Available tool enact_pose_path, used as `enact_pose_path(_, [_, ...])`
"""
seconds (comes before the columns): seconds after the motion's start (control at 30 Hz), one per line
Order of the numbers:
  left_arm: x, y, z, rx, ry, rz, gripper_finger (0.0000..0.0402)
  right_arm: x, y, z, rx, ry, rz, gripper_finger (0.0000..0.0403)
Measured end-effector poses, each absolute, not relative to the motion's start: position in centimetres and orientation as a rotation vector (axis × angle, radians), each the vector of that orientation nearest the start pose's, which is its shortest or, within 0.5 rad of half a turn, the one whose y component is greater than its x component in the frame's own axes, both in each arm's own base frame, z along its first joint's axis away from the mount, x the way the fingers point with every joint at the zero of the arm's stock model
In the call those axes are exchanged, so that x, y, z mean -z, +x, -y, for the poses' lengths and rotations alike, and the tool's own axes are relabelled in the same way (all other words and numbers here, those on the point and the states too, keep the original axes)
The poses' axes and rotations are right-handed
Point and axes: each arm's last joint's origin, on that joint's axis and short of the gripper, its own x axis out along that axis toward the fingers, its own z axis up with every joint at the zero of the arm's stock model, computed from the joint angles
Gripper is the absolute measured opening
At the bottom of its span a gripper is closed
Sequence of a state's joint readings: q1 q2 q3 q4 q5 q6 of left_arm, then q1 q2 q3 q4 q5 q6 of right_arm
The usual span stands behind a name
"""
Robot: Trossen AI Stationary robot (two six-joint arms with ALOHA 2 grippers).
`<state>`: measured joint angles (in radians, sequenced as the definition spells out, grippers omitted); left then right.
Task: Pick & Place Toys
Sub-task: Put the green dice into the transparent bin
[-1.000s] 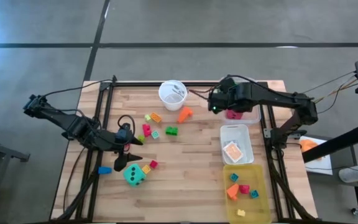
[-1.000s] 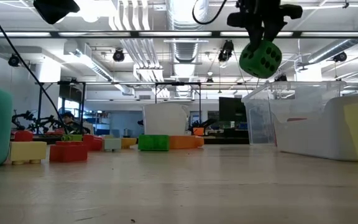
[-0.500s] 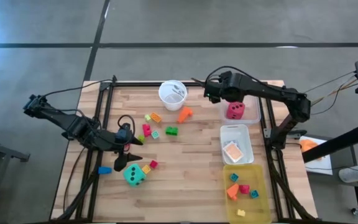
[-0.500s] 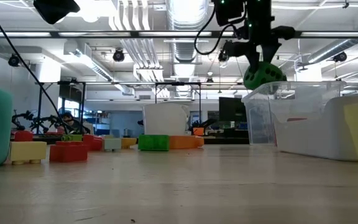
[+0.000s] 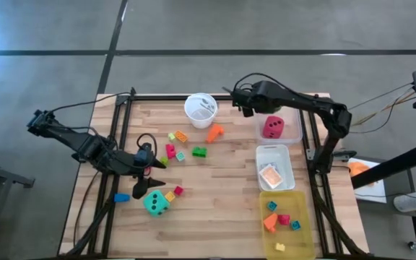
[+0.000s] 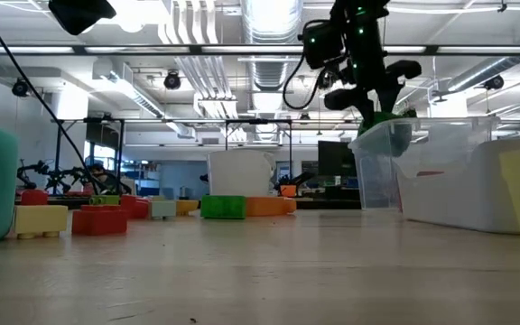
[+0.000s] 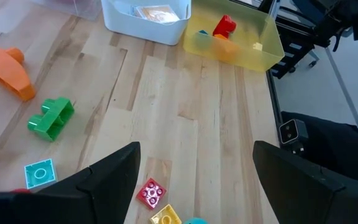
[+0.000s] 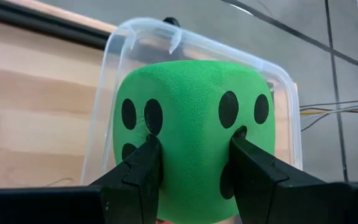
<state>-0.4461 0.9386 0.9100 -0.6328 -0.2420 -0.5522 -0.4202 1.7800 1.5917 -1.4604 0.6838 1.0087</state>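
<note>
Right now the green die (image 8: 191, 130) is pinched between the right gripper's (image 8: 194, 165) two fingers, which press dents into its foam sides. It hangs over the clear bin (image 5: 280, 128) at the table's far right, where a red-pink die (image 5: 272, 128) already lies. A cube, it has no long axis; the face toward the wrist camera shows dark pips, two pairs plainly, others partly hidden by the fingers. In the low view only a sliver of green (image 6: 385, 116) shows at the bin's rim. No writing can be read anywhere. The left gripper (image 5: 150, 180) waits well above the near left of the table, fingers spread wide and empty, just beside the teal die (image 5: 157, 203) and scattered small blocks (image 5: 198, 152).
</note>
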Motion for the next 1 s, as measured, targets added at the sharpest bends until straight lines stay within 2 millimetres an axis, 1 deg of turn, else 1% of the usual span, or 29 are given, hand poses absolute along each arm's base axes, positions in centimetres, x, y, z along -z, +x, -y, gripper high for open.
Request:
enact_pose_path(0.27, [-31.1,17.1,7.4,0.019,-0.309,-0.655,0.0314,-25.9,29.4,15.1,1.560,0.426,-1.206,0.0140])
enact_pose_path(0.43, [-31.1,17.1,7.4,0.019,-0.309,-0.655,0.0314,-24.5,29.7,15.2,1.550,0.373,-1.259,0.0140])
enact_pose_path(0.6, [-31.1,17.1,7.4,0.019,-0.309,-0.655,0.0314,-23.8,29.7,15.2,1.539,0.339,-1.265,0.0135])
enact_pose_path(0.83, [-31.0,17.1,7.4,0.019,-0.309,-0.655,0.0314,-23.8,29.9,14.7,1.532,0.263,-1.259,0.0131])
enact_pose_path(1.0, [-31.0,17.1,7.4,0.019,-0.309,-0.655,0.0314,-23.7,29.9,14.6,1.522,0.274,-1.267,0.0131])
